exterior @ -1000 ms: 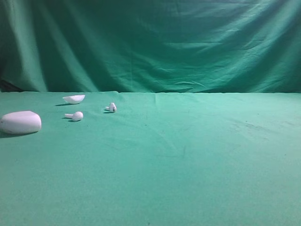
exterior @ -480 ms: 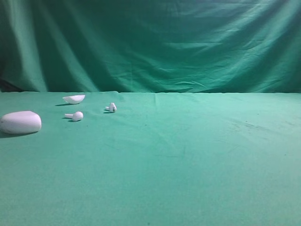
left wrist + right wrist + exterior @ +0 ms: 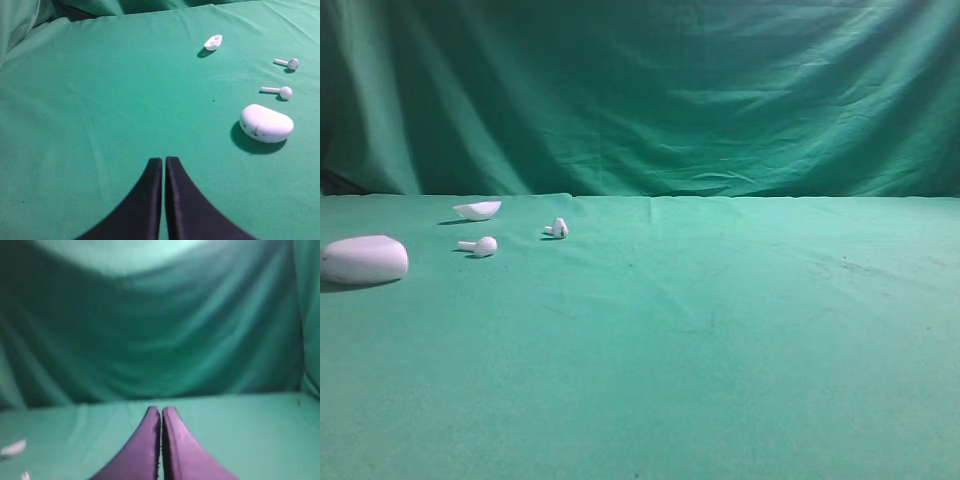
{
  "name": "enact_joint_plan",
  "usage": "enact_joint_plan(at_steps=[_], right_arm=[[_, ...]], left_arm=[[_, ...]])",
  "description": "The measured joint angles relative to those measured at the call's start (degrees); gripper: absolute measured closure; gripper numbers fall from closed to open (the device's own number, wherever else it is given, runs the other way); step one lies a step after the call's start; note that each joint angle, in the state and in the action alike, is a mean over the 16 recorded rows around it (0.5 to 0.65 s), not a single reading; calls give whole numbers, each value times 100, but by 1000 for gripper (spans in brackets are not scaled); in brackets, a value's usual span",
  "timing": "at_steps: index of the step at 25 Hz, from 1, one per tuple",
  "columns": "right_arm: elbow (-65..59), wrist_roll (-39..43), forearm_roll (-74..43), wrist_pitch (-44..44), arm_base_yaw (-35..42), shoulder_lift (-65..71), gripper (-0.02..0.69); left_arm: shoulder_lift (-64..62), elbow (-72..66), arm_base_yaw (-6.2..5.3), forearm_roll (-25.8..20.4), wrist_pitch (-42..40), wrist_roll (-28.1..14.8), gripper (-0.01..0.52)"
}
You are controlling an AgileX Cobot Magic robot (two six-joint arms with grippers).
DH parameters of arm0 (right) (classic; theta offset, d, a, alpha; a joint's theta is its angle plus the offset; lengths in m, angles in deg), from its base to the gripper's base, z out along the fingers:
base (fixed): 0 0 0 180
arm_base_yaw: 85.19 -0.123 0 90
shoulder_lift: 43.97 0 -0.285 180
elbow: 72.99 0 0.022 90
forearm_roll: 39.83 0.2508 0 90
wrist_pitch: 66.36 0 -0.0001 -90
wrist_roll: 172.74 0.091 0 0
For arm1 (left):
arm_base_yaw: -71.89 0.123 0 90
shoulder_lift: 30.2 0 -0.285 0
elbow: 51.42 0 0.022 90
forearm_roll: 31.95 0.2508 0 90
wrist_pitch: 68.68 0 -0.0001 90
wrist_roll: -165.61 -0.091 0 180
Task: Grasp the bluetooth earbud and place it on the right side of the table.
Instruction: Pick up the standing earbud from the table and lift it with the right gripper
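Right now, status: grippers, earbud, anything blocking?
Left gripper shut, empty. Right gripper shut, empty. Tiny white dark-spotted earbud untouched on green felt table, left side. Path rightward shows no obstacles.

Dim, green-tinted light from above; the backdrop falls dark in its folds. Soft shadows sit left of the case on the tabletop. Right wrist view is blurry, grainy throughout.

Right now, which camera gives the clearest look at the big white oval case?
The left wrist view: the oval case lies close and whole. The high view shows it small at the left edge; the right wrist view misses it.
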Motion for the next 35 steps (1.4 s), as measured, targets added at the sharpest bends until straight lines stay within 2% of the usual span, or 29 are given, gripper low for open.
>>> enact_joint_plan(at_steps=[4,7,17,27,31,35], right_arm=[[402,35,86,-189,0,336,665],[828,42,130,-11,0,815,665],[2656,-89,326,2042,0,3436,665],[4637,-1464,1293,3457,-183,6160,665],[5610,-2044,1468,4016,-534,7231,665],[6663,-2268,1320,4610,-1073,8299,665]], left_arm=[[0,0,0,0,0,0,514],[0,0,0,0,0,0,514],[0,0,0,0,0,0,514],[0,0,0,1,0,0,514],[0,0,0,1,0,0,514],[0,0,0,1,0,0,514]])
